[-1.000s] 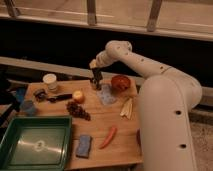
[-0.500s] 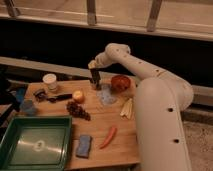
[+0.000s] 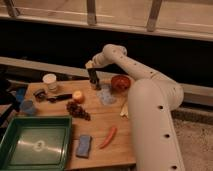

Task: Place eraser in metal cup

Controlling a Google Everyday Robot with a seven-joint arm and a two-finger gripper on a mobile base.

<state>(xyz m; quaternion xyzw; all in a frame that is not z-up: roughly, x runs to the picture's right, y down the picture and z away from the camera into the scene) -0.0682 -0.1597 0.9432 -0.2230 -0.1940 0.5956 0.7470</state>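
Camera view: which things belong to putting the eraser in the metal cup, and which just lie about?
Job: gripper over the table's back edge; its dark tip, which may hold the eraser; metal cup.
Lying about: white cup, tool, grapes, red bowl, blue pad, green tray.

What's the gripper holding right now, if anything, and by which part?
Cannot be told. The gripper hangs low over the table beside the red bowl; its dark tip may include the eraser, but no separate object shows.

Legible text, labels, numbers: none on any item. The green tray, lower left of frame, bears a pale floor mark, unreadable. The gripper hangs just left of frame centre, over the wooden table.
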